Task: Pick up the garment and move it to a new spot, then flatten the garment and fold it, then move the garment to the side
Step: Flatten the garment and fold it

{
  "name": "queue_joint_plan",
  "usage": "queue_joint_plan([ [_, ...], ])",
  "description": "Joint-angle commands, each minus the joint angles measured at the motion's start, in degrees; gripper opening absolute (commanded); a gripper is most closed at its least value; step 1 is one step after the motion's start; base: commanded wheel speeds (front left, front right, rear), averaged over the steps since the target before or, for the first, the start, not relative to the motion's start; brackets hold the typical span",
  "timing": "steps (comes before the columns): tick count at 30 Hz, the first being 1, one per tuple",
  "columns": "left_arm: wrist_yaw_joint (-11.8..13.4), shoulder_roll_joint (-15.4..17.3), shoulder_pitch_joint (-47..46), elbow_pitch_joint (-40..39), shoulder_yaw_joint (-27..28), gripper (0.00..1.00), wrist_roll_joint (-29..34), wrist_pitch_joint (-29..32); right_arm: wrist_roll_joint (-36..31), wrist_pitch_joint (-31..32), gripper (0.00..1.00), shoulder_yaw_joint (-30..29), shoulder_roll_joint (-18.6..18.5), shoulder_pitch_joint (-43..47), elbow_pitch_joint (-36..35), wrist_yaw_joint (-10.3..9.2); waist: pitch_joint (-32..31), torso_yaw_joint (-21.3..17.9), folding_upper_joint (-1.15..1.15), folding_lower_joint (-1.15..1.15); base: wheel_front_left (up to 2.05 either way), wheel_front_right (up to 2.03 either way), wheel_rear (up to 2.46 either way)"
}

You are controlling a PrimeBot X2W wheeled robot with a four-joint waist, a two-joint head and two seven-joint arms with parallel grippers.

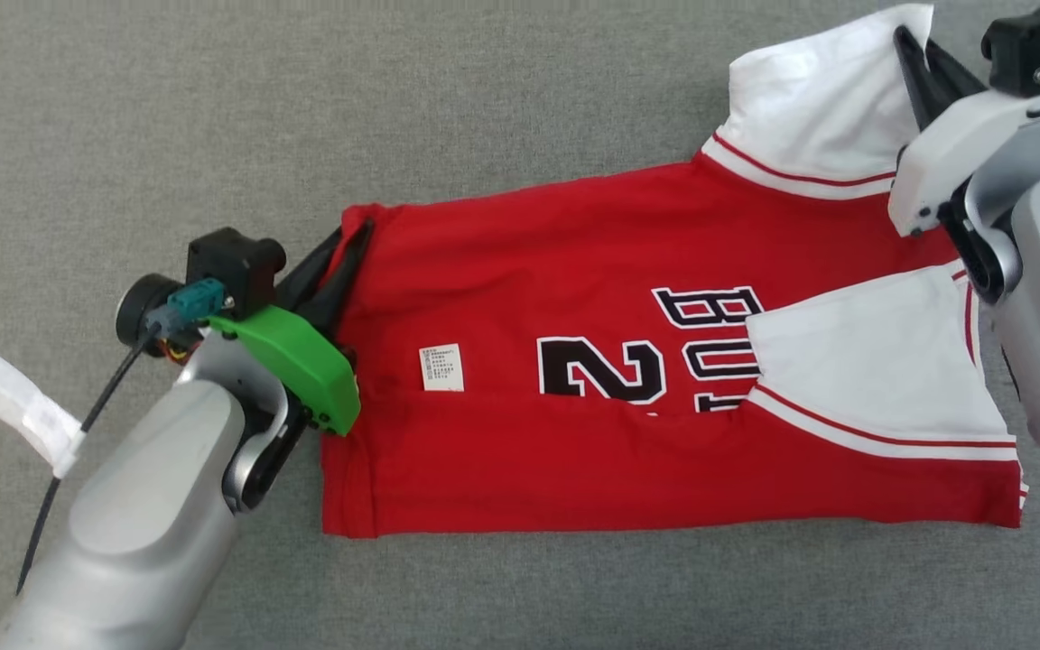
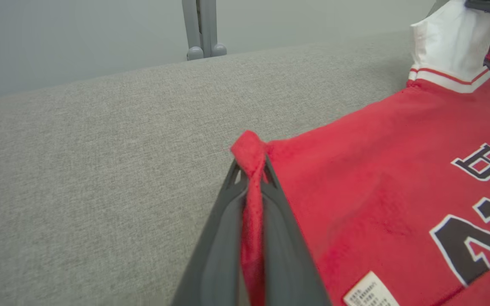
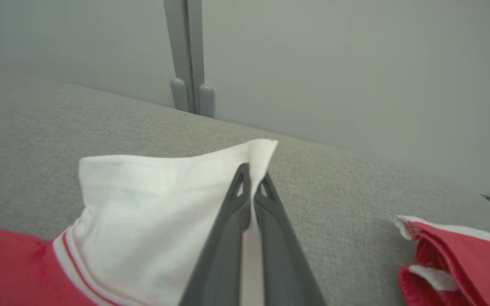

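jersey (image 1: pixel 574 271) lies half folded on the grey surface (image 1: pixel 123 108); left gripper (image 1: pixel 356 242) is clamped on its red far-left corner, right gripper (image 1: pixel 913 45) on the far-right white sleeve (image 1: pixel 809 99).

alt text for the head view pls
A red jersey lies partly folded on a grey fabric surface. The left gripper is shut on one red corner, and the right gripper is shut on the far white sleeve.

Garment (image 1: pixel 574 451) lies across what seems a couch (image 1: pixel 213 108) (wall (image 3: pixel 355 63) behind it).
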Motion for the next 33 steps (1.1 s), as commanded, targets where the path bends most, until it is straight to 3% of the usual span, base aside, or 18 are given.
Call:
queue_joint_plan([
  [1,-0.04,0.7,1.87,-0.54,-0.18,0.0,-0.05,-0.75,1.11,-0.75,0.0,0.36,-0.69,2.99,-1.4,-0.07,-3.77,-1.33,0.0,0.0,0.0,0.0,0.0],
  [9,2.02,3.35,10.14,-7.1,0.0,0.0,0.0,-4.84,6.19,-0.9,0.0,-2.18,-2.77,19.52,-15.0,-0.07,-8.68,-2.07,0.0,0.0,0.0,0.0,0.0],
  [17,4.86,5.11,19.44,-12.94,1.13,0.0,-1.64,-6.91,3.93,3.24,0.0,-9.54,1.4,36.19,-28.55,-0.07,-10.62,-2.93,0.0,0.0,0.0,0.0,0.0],
  [20,5.28,4.26,21.76,-12.81,1.55,0.46,-2.29,-7.43,1.83,4.01,0.0,-11.89,3.33,40.04,-30.48,-0.07,-10.98,-3.16,0.0,0.0,0.0,0.0,0.0],
  [21,5.25,3.93,22.54,-12.75,1.67,0.73,-2.23,-7.66,1.41,4.17,0.0,-12.88,4.23,41.2,-30.96,-0.07,-11.12,-3.19,0.0,0.0,0.0,0.0,0.0],
  [22,5.36,3.74,23.06,-12.71,1.92,1.0,-2.15,-7.85,0.98,4.12,0.11,-13.66,4.78,41.98,-31.3,-0.07,-11.26,-3.2,0.0,0.0,0.0,0.0,0.0],
  [24,5.66,2.93,24.63,-12.56,2.82,1.0,-2.73,-7.99,-0.16,3.95,0.39,-15.24,5.88,43.76,-31.77,-0.07,-11.71,-3.21,0.0,0.0,0.0,0.0,0.0],
  [25,5.71,2.56,25.54,-12.6,3.24,1.0,-2.82,-8.14,-0.7,3.73,0.87,-16.06,6.65,44.62,-31.95,-0.07,-12.03,-3.23,0.0,0.0,0.0,0.0,0.0],
  [26,5.68,2.31,26.27,-12.72,3.59,1.0,-2.77,-8.21,-0.95,3.55,1.0,-16.64,7.23,45.3,-32.11,-0.07,-12.26,-3.21,0.0,0.0,0.0,0.0,0.0],
  [33,6.76,0.31,33.59,-15.28,9.33,1.0,-1.08,-8.25,-2.06,2.91,1.0,-21.25,10.15,50.02,-33.63,-0.07,-14.25,-2.51,0.0,0.0,0.0,0.0,0.0],
])
